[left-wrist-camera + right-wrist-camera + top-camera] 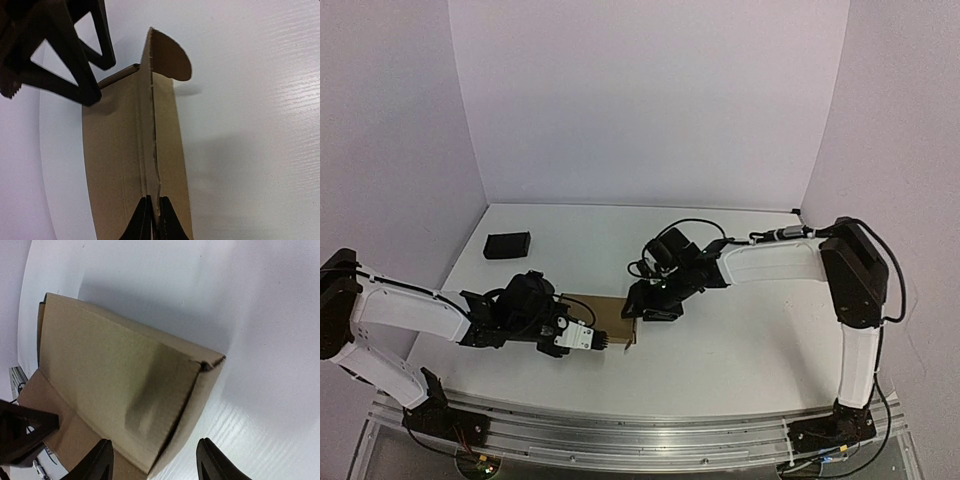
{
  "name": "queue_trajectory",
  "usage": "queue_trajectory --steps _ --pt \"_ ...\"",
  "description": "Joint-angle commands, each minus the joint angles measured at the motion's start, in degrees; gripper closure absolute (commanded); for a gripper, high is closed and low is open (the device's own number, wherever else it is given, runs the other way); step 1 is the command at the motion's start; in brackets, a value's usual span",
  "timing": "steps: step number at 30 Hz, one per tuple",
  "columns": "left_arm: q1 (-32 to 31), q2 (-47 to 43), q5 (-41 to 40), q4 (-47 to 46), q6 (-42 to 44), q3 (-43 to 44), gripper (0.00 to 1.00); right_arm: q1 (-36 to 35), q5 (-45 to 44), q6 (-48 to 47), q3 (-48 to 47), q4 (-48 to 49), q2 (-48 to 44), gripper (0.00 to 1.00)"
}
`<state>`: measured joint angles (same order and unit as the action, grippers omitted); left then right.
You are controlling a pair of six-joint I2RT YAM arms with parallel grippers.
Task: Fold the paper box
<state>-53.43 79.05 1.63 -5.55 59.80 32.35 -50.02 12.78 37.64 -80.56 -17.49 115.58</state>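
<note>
Clamped thin on a raised wall of the paper box (605, 318) with the left pincer (152, 220), likely to hold that wall upright. Spread wide with the right pincer (155, 462) at the box's opposite end, ready to press. Lying on the surface (740, 350), half-folded.

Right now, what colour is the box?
Plain brown; the paper box shows best from the right wrist.

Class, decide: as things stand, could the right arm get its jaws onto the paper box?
Probably yes. The right gripper sits close by the paper box with jaws open and nothing in between; the left gripper pinches another edge, out of the way.
</note>
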Motion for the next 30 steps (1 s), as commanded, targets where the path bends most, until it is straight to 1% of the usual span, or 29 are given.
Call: queue_trajectory --steps 1,3,4,6,8,9,11,12,16,19,21,24,26,29,30 --pt "-0.10 -0.04 -1.05 -0.27 -1.23 1.05 1.00 -0.27 -5.75 -3.90 5.39 0.24 -13.36 0.40" --pt "-0.10 0.39 -1.09 -0.51 -1.51 0.77 1.00 -1.50 -10.96 -4.11 11.99 3.32 -18.80 0.40" --pt "-0.10 0.56 -1.09 -0.49 -1.72 0.71 1.00 -3.04 -13.85 -4.93 15.66 7.03 -21.18 0.41" --pt "-0.10 0.75 -1.10 -0.36 -2.49 0.82 1.00 -7.73 -22.35 -8.53 25.84 16.37 -26.48 0.43" --pt "-0.10 1.01 -1.51 -0.14 -3.75 1.35 1.00 -14.66 -32.32 -12.84 35.24 30.10 -29.73 0.46" --pt "-0.10 1.14 -2.66 0.18 -4.58 1.73 1.00 -18.27 -38.04 -14.37 39.16 38.19 -30.37 0.50" --pt "-0.10 1.12 -3.10 1.09 -5.95 2.57 1.00 -22.96 -46.79 -16.17 45.62 50.92 -29.24 0.59" --pt "-0.10 1.11 -3.04 1.68 -6.40 2.85 1.00 -24.21 -50.32 -16.73 46.95 54.70 -27.21 0.61" --pt "-0.06 1.20 -2.80 1.90 -6.32 2.36 1.00 -26.29 -50.62 -21.55 42.78 64.26 -18.11 0.62" --pt "-0.13 1.26 -2.49 1.65 -6.21 2.11 1.00 -26.62 -53.52 -19.73 43.04 74.33 -12.80 0.62" --pt "-0.18 1.49 -2.33 1.51 -6.20 2.19 1.00 -26.63 -54.51 -19.77 42.40 78.74 -9.80 0.63" --pt "-0.16 1.86 -2.43 1.43 -5.89 2.34 1.00 -26.62 -54.27 -18.30 39.84 79.10 -6.34 0.62" --pt "-0.12 1.90 -2.51 1.37 -5.83 2.51 1.00 -26.63 -52.33 -17.49 39.19 79.10 -5.03 0.62" --pt "-0.18 2.05 -2.38 1.36 -5.87 2.61 1.00 -26.63 -50.97 -15.57 40.65 78.91 -5.26 0.63" --pt "-0.18 2.09 -2.29 1.38 -5.84 2.62 1.00 -26.62 -51.49 -14.49 41.42 78.63 -5.60 0.64"
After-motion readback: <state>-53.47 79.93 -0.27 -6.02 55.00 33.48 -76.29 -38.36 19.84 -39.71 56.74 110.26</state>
